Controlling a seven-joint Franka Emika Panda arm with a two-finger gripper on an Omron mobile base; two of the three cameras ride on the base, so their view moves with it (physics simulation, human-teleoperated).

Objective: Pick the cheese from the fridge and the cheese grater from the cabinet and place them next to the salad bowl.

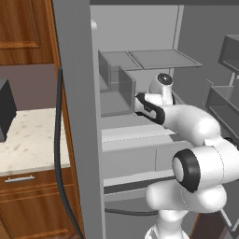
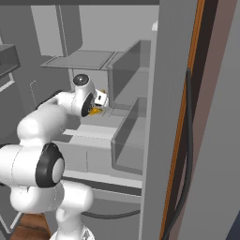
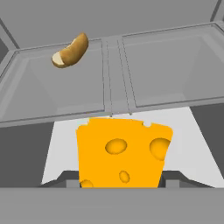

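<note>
In the hand view the cheese (image 3: 120, 151), an orange-yellow wedge with holes, stands between the two dark fingertips (image 3: 72, 180) of my gripper (image 3: 121, 181), which is shut on it. The right base view shows the gripper (image 2: 99, 106) reaching into the open fridge (image 2: 164, 117) above a pale shelf, with a sliver of the cheese (image 2: 95, 111) under the hand. From the left base view the white arm (image 1: 186, 119) stretches into the fridge (image 1: 79, 116) and hides the fingers. The wooden cabinet (image 1: 23, 28) hangs at upper left. The cheese grater and salad bowl are out of view.
A brown, potato-like item (image 3: 70, 51) lies on a clear glass panel in the fridge. Glass shelves (image 1: 163, 58) sit above the hand. Door racks (image 1: 224, 98) stand to the right. A speckled counter (image 1: 28, 140) lies left of the fridge wall.
</note>
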